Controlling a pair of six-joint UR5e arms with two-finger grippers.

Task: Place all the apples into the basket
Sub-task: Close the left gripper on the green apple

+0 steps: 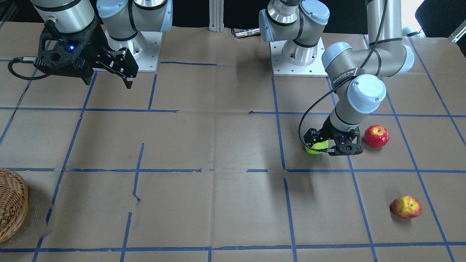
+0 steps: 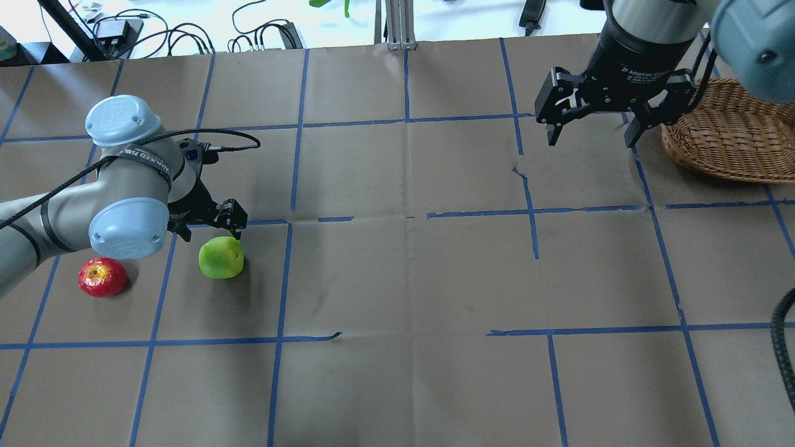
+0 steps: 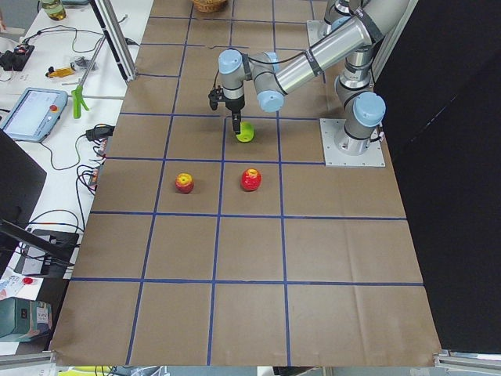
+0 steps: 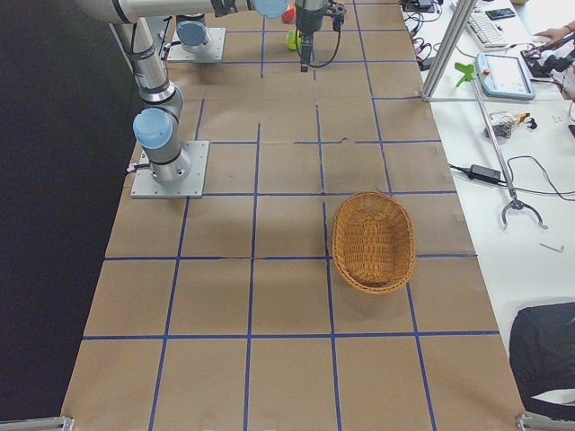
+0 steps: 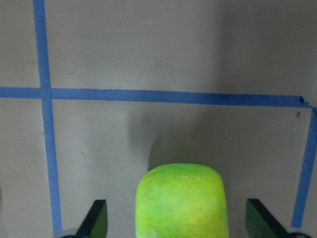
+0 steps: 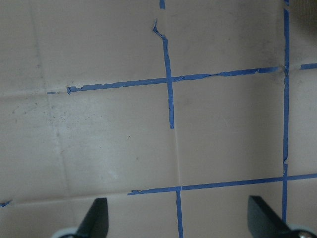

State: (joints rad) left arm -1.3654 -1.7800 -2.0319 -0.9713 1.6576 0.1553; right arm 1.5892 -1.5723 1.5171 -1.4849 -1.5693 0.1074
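Observation:
The lime green apple (image 1: 316, 147) lies on the brown paper table; it also shows in the overhead view (image 2: 220, 257) and the left wrist view (image 5: 181, 201). My left gripper (image 2: 211, 233) is open and low, its fingers just above the apple without touching it. The deep red apple (image 1: 376, 136) lies close beside the left wrist. The red and yellow apple (image 1: 406, 207) lies farther out on the table. The wicker basket (image 2: 726, 133) stands on my right side. My right gripper (image 2: 590, 139) is open and empty, held high next to the basket.
Blue tape lines cross the brown paper. Both arm bases (image 1: 298, 54) stand at the robot's edge of the table. Cables and a teach pendant (image 3: 31, 110) lie on the bench beyond the table's far edge.

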